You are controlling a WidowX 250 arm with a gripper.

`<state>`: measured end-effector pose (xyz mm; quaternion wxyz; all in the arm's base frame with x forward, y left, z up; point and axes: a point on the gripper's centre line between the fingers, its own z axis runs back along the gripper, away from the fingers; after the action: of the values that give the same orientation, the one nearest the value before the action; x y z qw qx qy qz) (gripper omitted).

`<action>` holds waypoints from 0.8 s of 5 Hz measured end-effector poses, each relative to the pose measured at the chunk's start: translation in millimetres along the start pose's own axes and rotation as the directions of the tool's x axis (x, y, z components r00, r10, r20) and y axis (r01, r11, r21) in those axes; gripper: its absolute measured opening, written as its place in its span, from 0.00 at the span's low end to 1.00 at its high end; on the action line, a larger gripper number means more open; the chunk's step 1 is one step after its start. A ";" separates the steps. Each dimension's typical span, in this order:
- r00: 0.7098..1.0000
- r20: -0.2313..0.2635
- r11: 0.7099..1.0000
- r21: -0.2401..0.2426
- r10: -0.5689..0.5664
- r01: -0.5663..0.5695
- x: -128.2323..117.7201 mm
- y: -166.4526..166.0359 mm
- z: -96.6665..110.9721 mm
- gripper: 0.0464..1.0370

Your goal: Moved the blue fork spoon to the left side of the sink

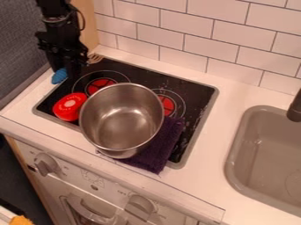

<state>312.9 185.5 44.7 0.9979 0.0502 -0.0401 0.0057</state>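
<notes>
Blue fork (59,76) @ down-pointing grpr (69,70)

Lighting noted: moderate and diffuse; source direction undetermined. Wall tiles (182,26) and counter (213,145) read bright. I log soft highlights on the inner base and wall of the steel pot (120,121), and small pale specks on the black stovetop (197,94). My arm (56,24) reads near-black, its detail largely lost. Lower-left floor: dark.
</notes>
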 end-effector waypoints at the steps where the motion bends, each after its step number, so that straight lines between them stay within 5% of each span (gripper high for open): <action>1: 0.999 -0.024 0.999 -0.021 -0.025 0.025 -5.7 -3.2 -14.4 0.49; 3: 0.998 -0.051 0.998 -0.051 -0.024 0.021 -8.0 -9.8 -24.7 0.96; 4: 0.997 -0.072 0.998 -0.058 -0.024 0.020 -8.6 -16.9 -18.2 0.97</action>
<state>306.0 170.4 24.3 0.9997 0.0216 -0.0033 -0.0047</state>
